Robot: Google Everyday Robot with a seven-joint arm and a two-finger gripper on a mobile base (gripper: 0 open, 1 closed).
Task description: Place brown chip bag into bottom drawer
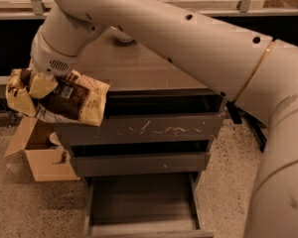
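Note:
My gripper (43, 86) is shut on the brown chip bag (64, 99), a crumpled bag with a dark brown middle and yellow ends. It holds the bag in the air off the cabinet's front left corner, level with the top drawer. The bottom drawer (139, 202) is pulled open at the foot of the cabinet, a shallow grey tray with a bare floor, below and to the right of the bag. My arm hides most of the white bowl at the back of the cabinet top.
The grey cabinet (139, 71) has a scratched-front top drawer (154, 129) and a plain middle drawer (139, 161), both shut. An open cardboard box (39, 155) stands on the speckled floor left of the cabinet, under the bag.

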